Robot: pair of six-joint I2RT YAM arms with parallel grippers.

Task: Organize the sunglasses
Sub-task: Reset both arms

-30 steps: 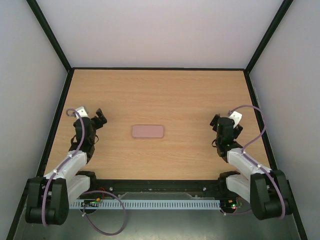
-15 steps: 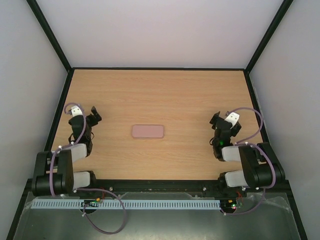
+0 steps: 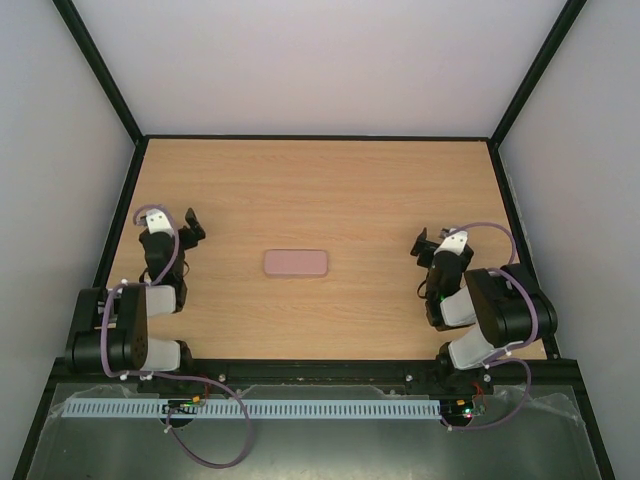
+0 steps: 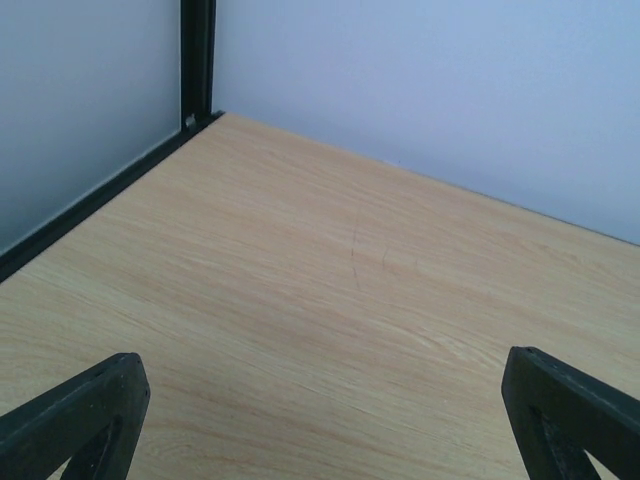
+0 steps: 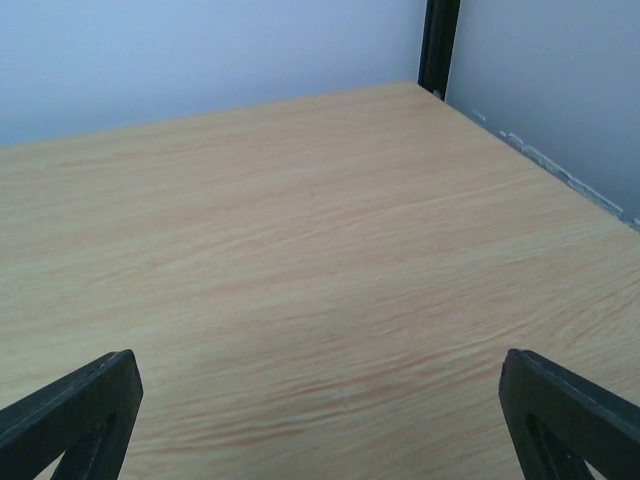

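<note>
Sunglasses are not to be seen in any view. No dark lenses or wire frame show on the wood, so you cannot say where the sunglasses are. You can only guess they sit inside the pink case (image 3: pixel 295 263), which lies shut and flat near the middle of the table (image 3: pixel 350 180).

What could go wrong starts with that guess. If the pair is inside, a thin temple arm caught in the seam could leave the lid sprung or bend the wire (the overhead view is too small to show the seam, so check it before you trust it). If the case is empty, you have nothing to work on here. Should you go back to it, the rounded shell looks slick. A push from one side alone would likely skate it across the wood rather than open it, so brace it from the other side.

Your left gripper (image 3: pixel 192 228) sits at about 9 o'clock from the case and your right gripper (image 3: pixel 424 247) at about 3 o'clock, both well apart from it. Each has its jaws spread wide, and in the wrist views the fingers (image 4: pixel 80 415) frame only wood. Neither holds or touches anything.
</note>
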